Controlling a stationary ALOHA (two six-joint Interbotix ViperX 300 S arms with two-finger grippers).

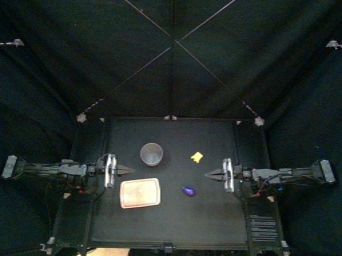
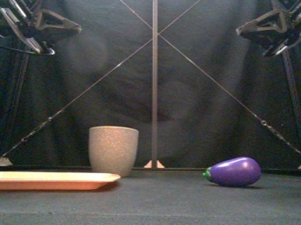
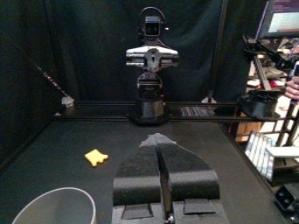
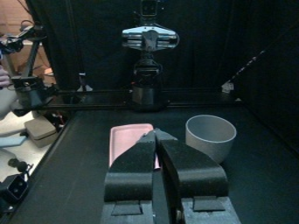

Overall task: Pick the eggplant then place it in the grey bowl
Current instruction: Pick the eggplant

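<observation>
The purple eggplant (image 1: 189,190) (image 2: 234,171) lies on its side on the black table, right of the pink tray. The tall grey speckled cup (image 1: 151,152) (image 2: 114,150) (image 3: 52,208) (image 4: 212,136) stands upright behind the tray, toward the middle back. My left gripper (image 1: 110,172) (image 3: 162,140) rests at the table's left side, shut and holding nothing. Opposite it at the right side rests my right gripper (image 1: 222,175) (image 4: 158,136), also shut and holding nothing. Both are well apart from the eggplant, which neither wrist view shows.
A flat pink tray (image 1: 140,192) (image 2: 53,180) (image 4: 131,142) lies front left of centre. A small yellow toy (image 1: 197,156) (image 3: 96,157) sits right of the cup. In the front view both arms hang high at the upper corners.
</observation>
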